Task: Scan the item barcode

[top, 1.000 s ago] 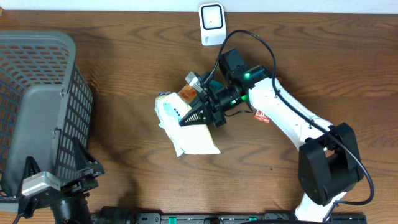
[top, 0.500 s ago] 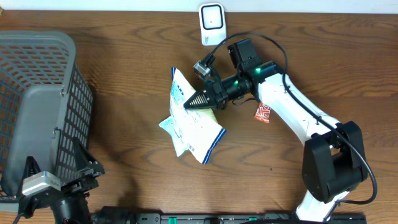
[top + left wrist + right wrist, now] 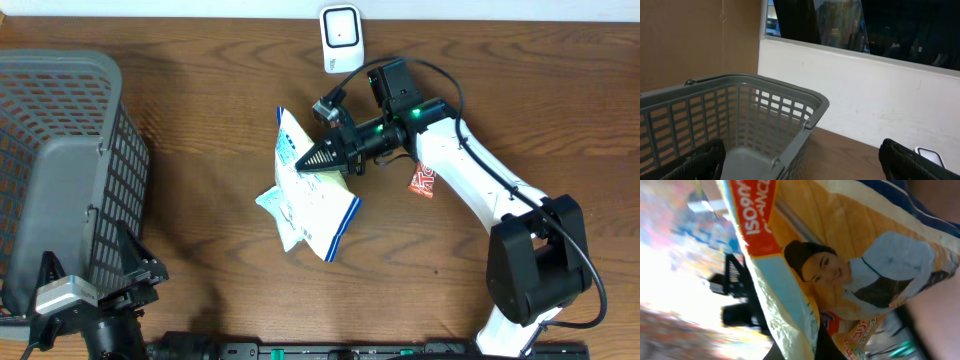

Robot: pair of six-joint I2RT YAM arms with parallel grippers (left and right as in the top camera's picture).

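Change since one second ago: right tool (image 3: pixel 308 159) has shifted up toward the scanner (image 3: pixel 341 38), and the bag (image 3: pixel 310 215) has turned from its pale side to a white and blue side. Nothing else has moved.
Overhead view only: full layout of the tabletop (image 3: pixel 200 100), with the scanner at the far edge, the basket (image 3: pixel 125 200) at the left, and a small red packet (image 3: pixel 422 183) beside the right arm.
Right wrist view only: the bag's other face (image 3: pixel 840 255), orange, with a picture of a smiling person and a red band with white letters. The background is blurred.
Left wrist view only: the basket rim (image 3: pixel 790 95) from the side, with a white wall behind it.
Count: two arms, two tools, one held bag, one small light-blue packet under it, one scanner, one basket, one red packet.
Right tool state: closed, gripping the bag.
Left tool (image 3: pixel 800 167) state: fingers spread wide, holding nothing, near the basket at the near left corner.
Bag location: mid-tabletop, below and left of the scanner, apart from it.
Bag relative to right tool: fingertips pinch the bag in its upper half; most of the bag extends below and right of the tips. Whether its lower end touches the tabletop cannot be told.
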